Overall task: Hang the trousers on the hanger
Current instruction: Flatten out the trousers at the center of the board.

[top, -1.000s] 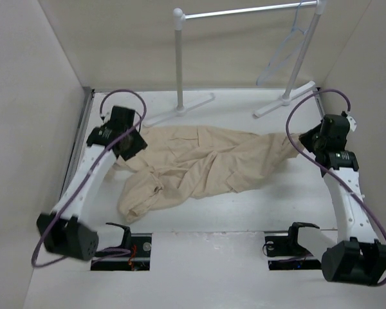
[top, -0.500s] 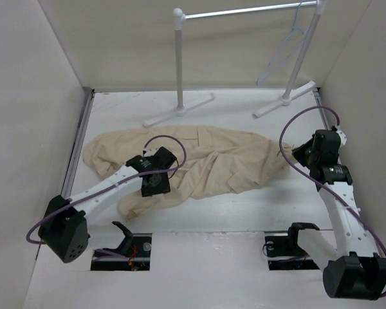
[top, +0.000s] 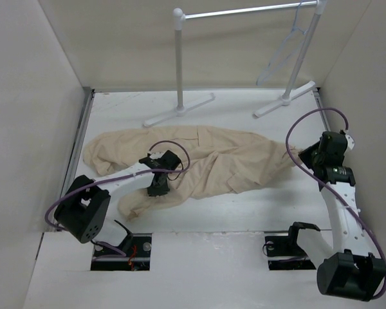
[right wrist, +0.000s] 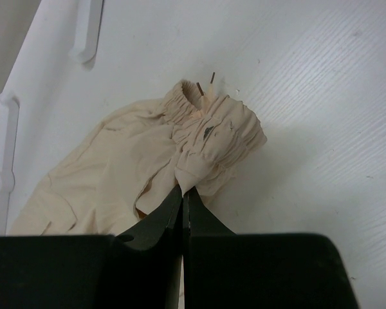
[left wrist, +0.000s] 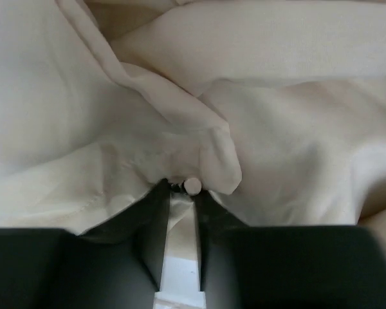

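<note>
Obs.: the trousers point(top: 206, 161) lie spread and rumpled flat on the table point(top: 244, 209), stretching from your right gripper point(top: 307, 154) across to and past your left gripper point(top: 157, 185). One leg runs on beyond the left gripper toward the left wall. The other is bunched just on its near side.

Right gripper point(right wrist: 182, 192): the jaws are pressed together with no gap showing, and a pinch of the trousers point(right wrist: 116, 167) is caught at their tips. The gathered, elastic-looking edge of the cloth is heaped directly ahead of the fingertips. The rest fans out ahead and to the left of them. Bare table point(right wrist: 309, 96) lies to the right of the fingers.

Left gripper point(left wrist: 178, 193): it is down on the trousers point(left wrist: 276, 141), fingers set close with only a narrow slot between them. A ridge of folded cloth sits right at the tips, and cloth fills the view ahead and to both sides. You cannot tell from the wrist view whether any cloth is actually clamped. A small pale round item at the tips is too small to identify.

The hanger point(top: 294, 27) hangs by its hook from the bar of the rack point(top: 178, 58), well beyond the right gripper at the far side of the table and well apart from the trousers.
</note>
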`<action>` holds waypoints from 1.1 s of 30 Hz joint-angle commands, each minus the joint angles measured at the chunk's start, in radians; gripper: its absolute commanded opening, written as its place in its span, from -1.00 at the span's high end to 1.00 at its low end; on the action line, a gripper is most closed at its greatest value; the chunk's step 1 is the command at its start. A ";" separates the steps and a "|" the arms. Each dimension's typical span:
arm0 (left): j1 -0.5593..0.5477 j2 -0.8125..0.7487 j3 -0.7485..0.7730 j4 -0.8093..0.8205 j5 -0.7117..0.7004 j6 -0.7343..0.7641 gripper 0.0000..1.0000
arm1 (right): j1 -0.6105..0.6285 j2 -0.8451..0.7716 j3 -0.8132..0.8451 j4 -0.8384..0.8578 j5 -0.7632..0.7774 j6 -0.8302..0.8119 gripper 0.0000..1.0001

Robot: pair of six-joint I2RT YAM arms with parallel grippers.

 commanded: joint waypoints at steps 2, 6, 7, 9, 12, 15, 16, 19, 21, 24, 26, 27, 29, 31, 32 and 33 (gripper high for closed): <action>0.042 -0.057 -0.007 0.015 -0.057 0.010 0.86 | -0.001 0.030 0.050 0.061 0.002 0.022 0.88; 0.119 -0.287 0.016 -0.067 -0.037 -0.011 0.92 | -0.041 0.082 0.037 0.097 0.030 0.022 0.88; 0.151 -0.345 0.032 -0.107 -0.026 -0.014 0.92 | -0.059 0.101 0.035 0.108 0.037 0.021 0.88; 0.232 -0.442 0.069 -0.188 -0.011 -0.018 0.94 | -0.102 0.130 0.038 0.127 0.042 0.025 0.89; 0.395 -0.534 0.132 -0.280 0.015 -0.004 0.94 | -0.138 0.162 0.046 0.151 0.047 0.065 0.90; 0.621 -0.559 0.181 -0.307 0.061 0.028 0.94 | -0.148 0.222 0.058 0.185 0.067 0.105 0.90; 0.689 -0.548 0.192 -0.307 0.092 0.032 0.94 | -0.148 0.251 0.067 0.193 0.071 0.119 0.90; 0.820 -0.499 0.214 -0.305 0.103 0.003 0.97 | -0.161 0.347 0.093 0.202 0.102 0.150 0.89; 0.889 -0.470 0.240 -0.269 0.082 -0.014 0.96 | -0.187 0.410 0.112 0.205 0.120 0.171 0.89; 0.967 -0.384 0.299 -0.256 0.020 0.004 0.96 | -0.230 0.480 0.156 0.190 0.126 0.187 0.89; 1.012 -0.332 0.313 -0.250 -0.038 0.019 0.94 | -0.260 0.492 0.176 0.173 0.136 0.196 0.88; 1.033 -0.306 0.319 -0.250 -0.053 0.019 0.93 | -0.268 0.492 0.182 0.167 0.139 0.206 0.88; 1.061 -0.252 0.335 -0.230 -0.081 0.024 0.91 | -0.267 0.486 0.198 0.165 0.136 0.217 0.84; 1.085 -0.208 0.347 -0.210 -0.090 0.024 0.78 | -0.262 0.472 0.219 0.154 0.142 0.214 0.65; 1.092 -0.182 0.355 -0.193 -0.080 0.025 0.59 | -0.251 0.463 0.227 0.147 0.143 0.214 0.45; 1.096 -0.159 0.368 -0.193 -0.055 0.032 0.45 | -0.237 0.448 0.231 0.142 0.146 0.208 0.22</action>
